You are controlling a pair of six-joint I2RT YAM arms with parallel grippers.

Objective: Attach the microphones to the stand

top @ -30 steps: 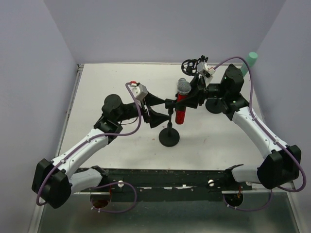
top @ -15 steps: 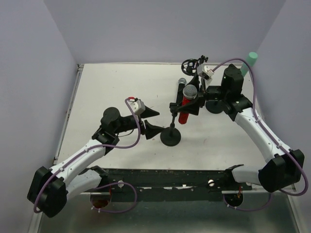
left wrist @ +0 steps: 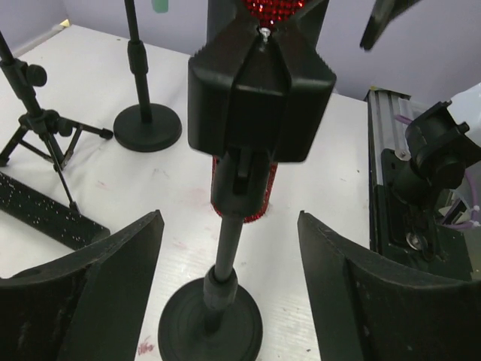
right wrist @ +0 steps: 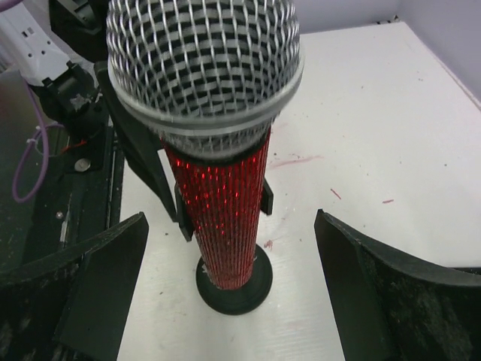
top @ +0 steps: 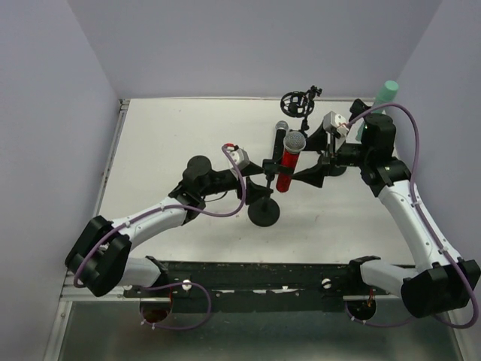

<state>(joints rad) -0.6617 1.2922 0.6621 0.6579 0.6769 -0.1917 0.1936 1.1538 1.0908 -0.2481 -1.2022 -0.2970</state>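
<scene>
1. release seems the step in hand: the red microphone (top: 283, 174) stands clipped in the stand (top: 263, 214) at table centre.
2. we see both claws spread, empty: left gripper (left wrist: 229, 218) by the centre stand, right gripper (right wrist: 231, 219) at 3 o'clock.
3. next, we judge, the left gripper needs to grip the centre stand.

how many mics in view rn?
3. Red microphone clipped in the centre stand; black microphone just behind it; mint-green microphone by the far right wall, partly hidden behind the right arm. No others show.
</scene>
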